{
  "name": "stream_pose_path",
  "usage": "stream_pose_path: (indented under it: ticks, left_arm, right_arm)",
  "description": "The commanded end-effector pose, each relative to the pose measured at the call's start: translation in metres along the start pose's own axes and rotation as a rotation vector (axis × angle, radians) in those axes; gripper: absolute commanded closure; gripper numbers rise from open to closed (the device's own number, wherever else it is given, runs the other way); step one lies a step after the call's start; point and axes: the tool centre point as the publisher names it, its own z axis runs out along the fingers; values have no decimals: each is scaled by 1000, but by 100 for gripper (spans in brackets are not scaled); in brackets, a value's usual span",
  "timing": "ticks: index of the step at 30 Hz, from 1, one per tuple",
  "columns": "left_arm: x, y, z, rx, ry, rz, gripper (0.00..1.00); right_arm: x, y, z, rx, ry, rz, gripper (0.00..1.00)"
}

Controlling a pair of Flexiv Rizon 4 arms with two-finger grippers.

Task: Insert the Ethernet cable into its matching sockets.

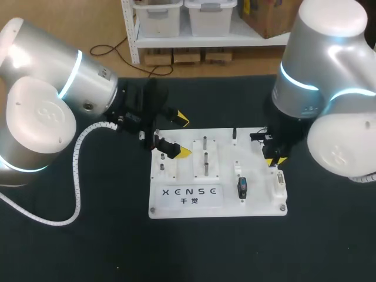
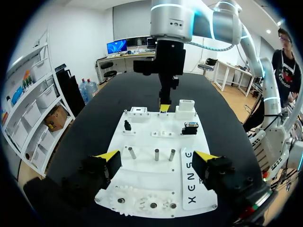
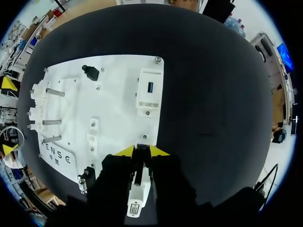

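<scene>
My right gripper [image 3: 142, 151] hangs over the right edge of the white board [image 1: 176, 202], its yellow tips close together on a small dark plug-like piece [image 3: 141, 158]. No cable shows trailing from it. A white socket block [image 3: 136, 198] lies directly under the fingers, and in the head view this block [image 1: 279, 181] sits just in front of the right gripper [image 1: 275, 158]. A second white block with a blue port [image 3: 149, 92] stands ahead of the tips. My left gripper [image 2: 156, 157] is wide open over the board's left end with nothing between its fingers.
Three upright metal pegs [image 2: 156, 154] and white gears [image 2: 154, 204] occupy the board's left half. A black connector [image 1: 242, 188] stands near the front right, a small black post [image 1: 234, 135] at the back. Dark tabletop [image 1: 88, 252] surrounds the board.
</scene>
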Motion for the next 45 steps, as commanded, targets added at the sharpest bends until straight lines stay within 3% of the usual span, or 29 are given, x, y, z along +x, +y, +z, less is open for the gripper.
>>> stream_pose_path:
  ticks: [1,18,19,21,38,45]
  left_arm:
    - [0,1,1,1,4,0,0]
    - [0,1,1,1,4,0,0]
    - [0,1,1,1,4,0,0]
    - [0,1,1,1,4,0,0]
    - [0,1,1,1,4,0,0]
    - [0,1,1,1,4,0,0]
  right_arm:
    - [-3,1,20,-3,2,-2,100]
    - [-4,4,13,-10,-5,-18,100]
    - [-4,4,11,-12,-6,-21,82]
    - [-6,4,6,-12,-11,-23,0]
    - [-24,2,-46,-2,-97,-23,0]
    - [-34,2,-65,-48,-153,-20,0]
